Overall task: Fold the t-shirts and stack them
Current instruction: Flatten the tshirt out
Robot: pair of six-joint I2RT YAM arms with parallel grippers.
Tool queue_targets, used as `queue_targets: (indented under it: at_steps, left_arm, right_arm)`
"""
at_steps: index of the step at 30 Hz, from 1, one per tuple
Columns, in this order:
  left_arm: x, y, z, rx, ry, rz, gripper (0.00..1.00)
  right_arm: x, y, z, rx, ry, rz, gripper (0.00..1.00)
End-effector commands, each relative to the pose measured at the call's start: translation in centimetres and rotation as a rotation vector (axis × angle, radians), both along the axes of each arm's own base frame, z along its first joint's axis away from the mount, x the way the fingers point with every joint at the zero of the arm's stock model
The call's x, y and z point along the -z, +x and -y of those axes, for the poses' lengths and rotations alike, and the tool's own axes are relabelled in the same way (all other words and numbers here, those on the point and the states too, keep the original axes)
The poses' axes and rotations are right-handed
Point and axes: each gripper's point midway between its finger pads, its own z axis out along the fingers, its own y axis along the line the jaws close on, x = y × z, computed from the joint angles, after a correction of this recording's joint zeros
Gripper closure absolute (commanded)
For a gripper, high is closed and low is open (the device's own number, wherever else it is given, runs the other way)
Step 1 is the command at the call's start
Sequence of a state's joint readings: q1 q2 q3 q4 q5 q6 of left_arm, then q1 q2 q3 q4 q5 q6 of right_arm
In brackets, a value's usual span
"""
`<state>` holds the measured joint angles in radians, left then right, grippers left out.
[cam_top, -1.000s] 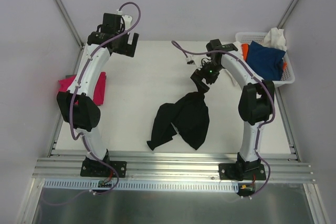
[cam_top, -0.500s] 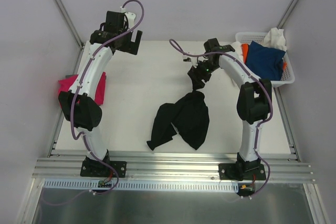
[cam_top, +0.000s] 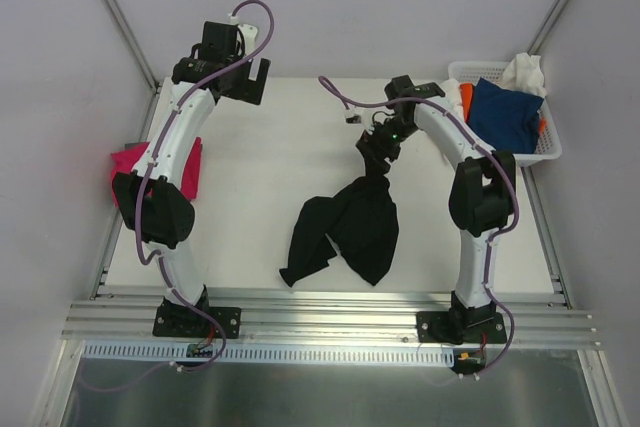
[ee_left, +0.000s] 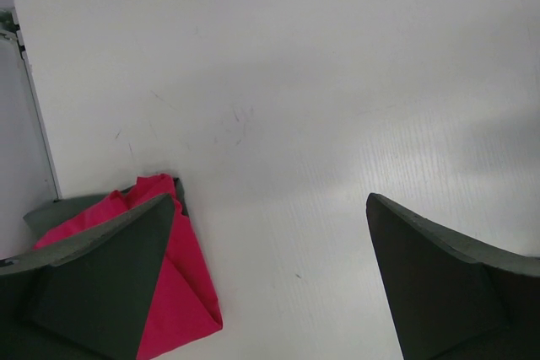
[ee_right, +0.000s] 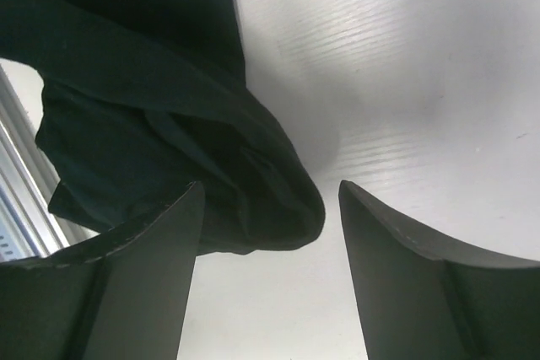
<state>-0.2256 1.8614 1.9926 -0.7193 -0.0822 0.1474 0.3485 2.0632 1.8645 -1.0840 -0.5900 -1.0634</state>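
Observation:
A large black t-shirt (cam_top: 350, 227) lies crumpled in the middle of the table (cam_top: 270, 157). My right gripper (cam_top: 377, 159) hangs open just over its far tip. In the right wrist view the shirt's rounded edge (ee_right: 169, 124) lies between the spread fingers of the gripper (ee_right: 270, 242), unclamped. A magenta-pink t-shirt (cam_top: 128, 159) lies folded at the table's left edge, partly behind the left arm; it also shows in the left wrist view (ee_left: 181, 284). My left gripper (cam_top: 252, 87) is open and empty, raised at the back left (ee_left: 270, 292).
A white lattice basket (cam_top: 548, 142) at the back right holds a blue shirt (cam_top: 505, 112), an orange one (cam_top: 466, 99) and a white one (cam_top: 525, 72). Metal rails run along the near edge (cam_top: 330, 312).
My right gripper has shifted slightly back and left above the black shirt's tip. The shirt lies as before. The left gripper moved a little to the right early on.

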Motion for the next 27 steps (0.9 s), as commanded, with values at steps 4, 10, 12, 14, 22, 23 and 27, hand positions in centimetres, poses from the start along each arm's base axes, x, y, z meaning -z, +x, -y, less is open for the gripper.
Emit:
queue_targets:
  at_steps: [4, 10, 12, 14, 22, 23, 27]
  left_arm:
    - [-1.6, -0.7, -0.5, -0.024, -0.001, 0.036, 0.01]
    - [-1.7, -1.3, -0.9, -0.029, 0.008, 0.036, 0.01]
    - [-1.7, -1.4, -0.9, -0.032, 0.01, 0.035, 0.01]
    - [-1.7, -1.5, -0.9, -0.03, 0.011, 0.035, 0.01]
    - [-1.1, -1.4, -0.6, -0.028, -0.003, 0.019, 0.01]
    - [-1.2, -1.3, -0.5, -0.025, -0.005, 0.022, 0.01]
    - [-1.2, -1.1, -0.3, -0.023, -0.017, 0.022, 0.01]
  right_arm:
    - [0.6, -1.4, -0.4, -0.062, 0.018, -0.065, 0.35]
    - [1.4, -0.7, -0.5, -0.044, 0.005, -0.094, 0.45]
    - [1.2, -0.4, -0.6, -0.04, 0.009, -0.087, 0.61]
    - [0.7, -0.2, -0.6, -0.038, 0.012, -0.072, 0.7]
    - [-3.6, 0.9, -0.5, -0.013, 0.04, 0.051, 0.76]
    - [-4.3, 1.0, -0.5, -0.002, 0.046, 0.065, 0.81]
    - [-5.3, 1.3, -0.8, 0.022, 0.062, 0.078, 0.9]
